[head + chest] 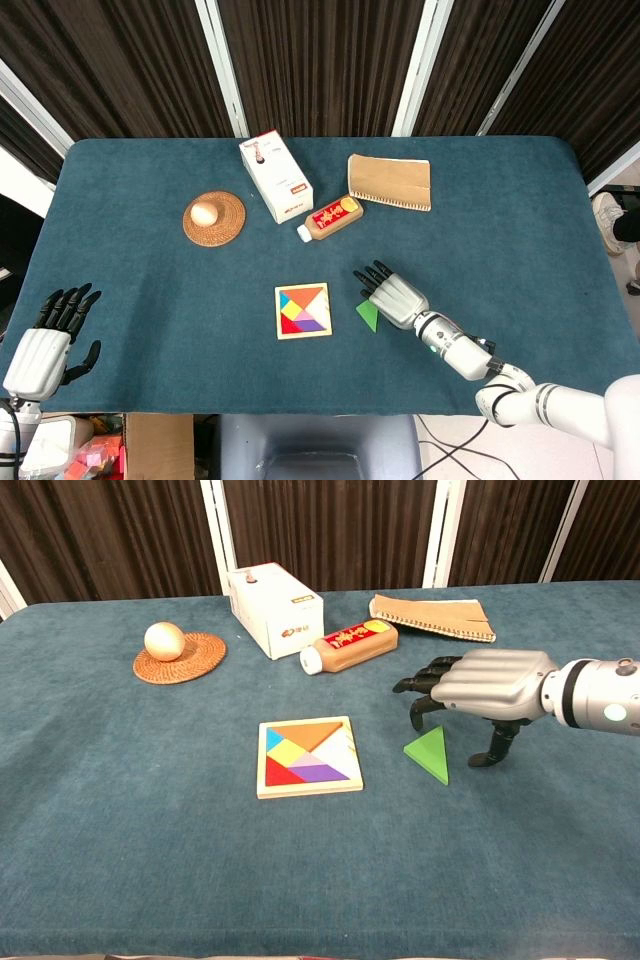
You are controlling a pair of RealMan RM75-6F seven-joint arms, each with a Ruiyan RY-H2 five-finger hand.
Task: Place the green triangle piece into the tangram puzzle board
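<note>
The green triangle piece (429,755) lies flat on the blue cloth, just right of the tangram puzzle board (307,756). The board (302,310) is a wooden square holding several coloured pieces, with a bare white gap at its right side. My right hand (487,687) hovers just above the triangle, fingers spread and curved down, thumb reaching down to its right; it holds nothing. In the head view the right hand (394,298) covers the upper part of the triangle (367,317). My left hand (45,345) rests open at the table's near left corner.
Behind the board lie a brown bottle (347,645) on its side, a white box (273,608) and a tan notebook (432,615). A woven coaster (180,657) with a pale ball (164,639) sits at the back left.
</note>
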